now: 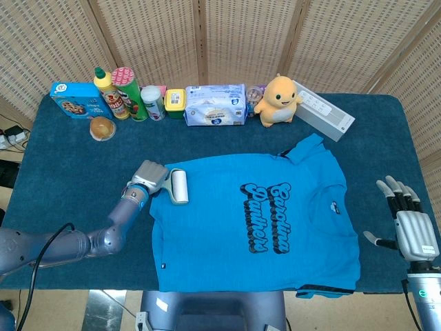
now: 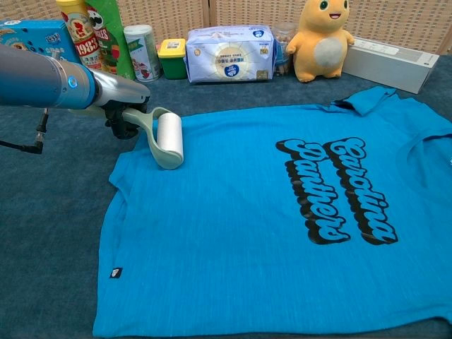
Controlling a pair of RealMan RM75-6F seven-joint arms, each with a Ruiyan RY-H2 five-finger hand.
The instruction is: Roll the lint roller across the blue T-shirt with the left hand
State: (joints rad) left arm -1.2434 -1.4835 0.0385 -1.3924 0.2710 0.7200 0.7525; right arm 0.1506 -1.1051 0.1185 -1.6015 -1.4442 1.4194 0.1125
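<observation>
A blue T-shirt [image 1: 255, 224] [image 2: 268, 226] with black lettering lies flat on the dark blue table. My left hand [image 1: 146, 176] [image 2: 121, 119] grips the pale green handle of the lint roller [image 1: 178, 186] [image 2: 169, 138]. The white roll rests on the shirt near the far end of its left hem edge. Off the shirt at the table's right front edge, my right hand [image 1: 408, 221] hovers with its fingers spread and nothing in it; it does not show in the chest view.
Along the back edge stand a blue box [image 1: 76, 98], bottles and cans [image 1: 124, 93], a yellow tub [image 1: 174, 101], a wipes pack [image 1: 215, 105], a yellow plush toy [image 1: 278, 101] and a white box [image 1: 324, 110]. A bun [image 1: 102, 127] lies near the left rear.
</observation>
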